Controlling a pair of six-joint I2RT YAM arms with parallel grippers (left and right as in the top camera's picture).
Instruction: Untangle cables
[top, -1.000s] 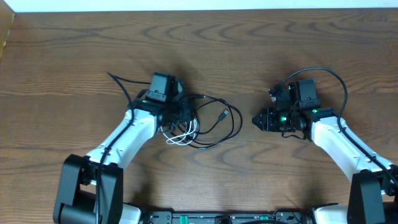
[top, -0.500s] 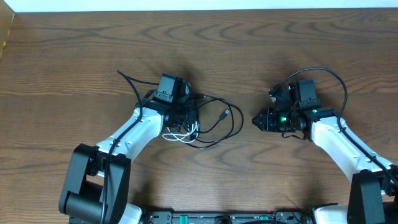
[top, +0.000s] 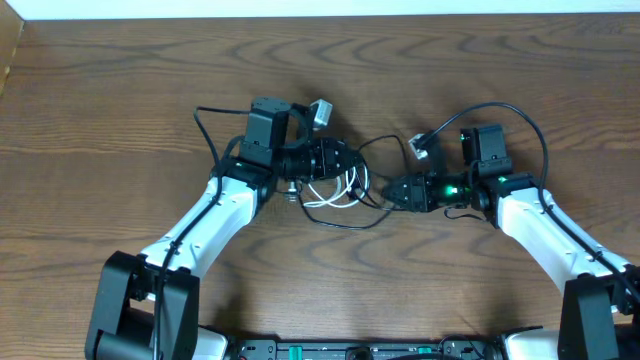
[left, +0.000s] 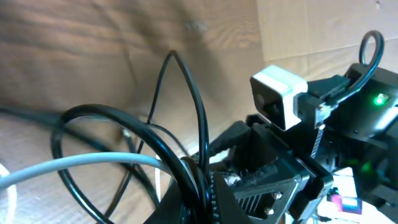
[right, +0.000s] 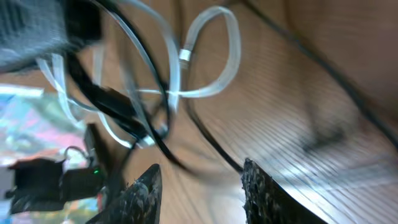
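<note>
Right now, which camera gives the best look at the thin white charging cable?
The right wrist view: the thin white charging cable fills the frame close up, its loops crossing a black cable, though blurred. Overhead shows it small within the tangle; the left wrist view shows only one pale strand.

You are viewing an evenly lit, sharp overhead picture, while blur is smearing the cables (right: 185, 56) in your right wrist view.
</note>
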